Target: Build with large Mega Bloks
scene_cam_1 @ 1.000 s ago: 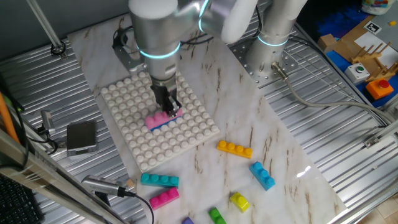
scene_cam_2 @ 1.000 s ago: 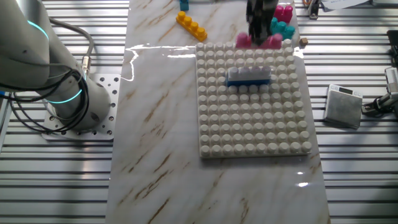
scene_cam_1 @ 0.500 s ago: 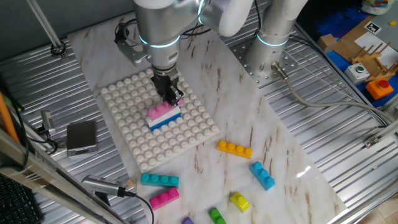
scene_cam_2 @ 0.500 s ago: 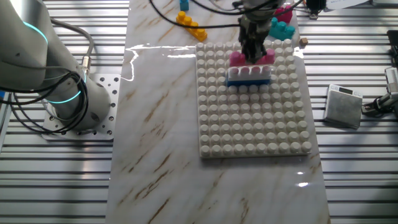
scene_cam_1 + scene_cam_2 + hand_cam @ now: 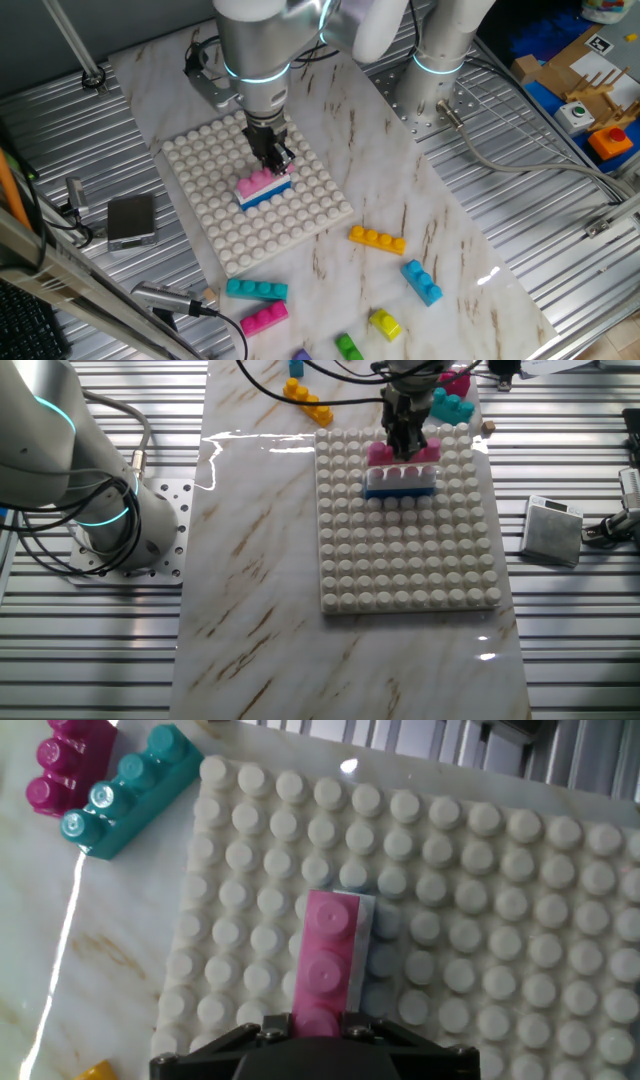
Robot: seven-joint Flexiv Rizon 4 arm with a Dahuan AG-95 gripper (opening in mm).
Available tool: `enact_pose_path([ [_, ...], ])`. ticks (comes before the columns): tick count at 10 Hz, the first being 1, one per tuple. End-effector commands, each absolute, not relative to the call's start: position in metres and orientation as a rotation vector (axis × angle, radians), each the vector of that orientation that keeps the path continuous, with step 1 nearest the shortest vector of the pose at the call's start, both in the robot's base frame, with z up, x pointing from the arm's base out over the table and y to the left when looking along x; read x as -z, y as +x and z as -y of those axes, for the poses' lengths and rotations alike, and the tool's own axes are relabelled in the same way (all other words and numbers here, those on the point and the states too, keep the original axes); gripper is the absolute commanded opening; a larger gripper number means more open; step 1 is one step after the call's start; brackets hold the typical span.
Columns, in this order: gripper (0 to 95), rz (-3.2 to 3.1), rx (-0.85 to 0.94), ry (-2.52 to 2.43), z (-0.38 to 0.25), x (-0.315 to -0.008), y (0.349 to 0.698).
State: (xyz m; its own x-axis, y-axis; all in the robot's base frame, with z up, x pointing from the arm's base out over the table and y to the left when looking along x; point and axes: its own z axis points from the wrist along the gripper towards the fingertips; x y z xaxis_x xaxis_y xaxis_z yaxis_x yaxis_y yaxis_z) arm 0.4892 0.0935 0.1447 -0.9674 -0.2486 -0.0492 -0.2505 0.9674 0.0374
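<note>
The pink brick (image 5: pixel 258 181) is gripped by the closed gripper (image 5: pixel 272 158) and held just above the white-and-blue stack (image 5: pixel 400 480) near the middle of the white baseplate (image 5: pixel 215 235) on the worktop (image 5: pixel 440 240).

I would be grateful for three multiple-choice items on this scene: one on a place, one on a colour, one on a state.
1. Where is the pink brick?
A. loose on the marble
B. just above the blue-and-white stack on the baseplate
C. beside the yellow brick

2. What colour is the brick nearest the magenta brick?
A. teal
B. orange
C. green

3. How is the gripper?
A. far above the table
B. down at the pink brick
C. over the orange brick

Answers: 1 B, pink is held just above the stack. 2 A, the teal brick lies beside it. 3 B, its fingers meet the pink brick.
</note>
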Motion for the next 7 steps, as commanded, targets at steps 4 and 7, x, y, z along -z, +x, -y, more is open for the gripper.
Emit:
enact_pose_path([
  [4, 0.0, -3.082, -0.023, -0.239, -0.088, -0.149, 0.493],
  [7, 0.0, -3.075, -0.044, -0.246, -0.077, -0.154, 0.497],
])
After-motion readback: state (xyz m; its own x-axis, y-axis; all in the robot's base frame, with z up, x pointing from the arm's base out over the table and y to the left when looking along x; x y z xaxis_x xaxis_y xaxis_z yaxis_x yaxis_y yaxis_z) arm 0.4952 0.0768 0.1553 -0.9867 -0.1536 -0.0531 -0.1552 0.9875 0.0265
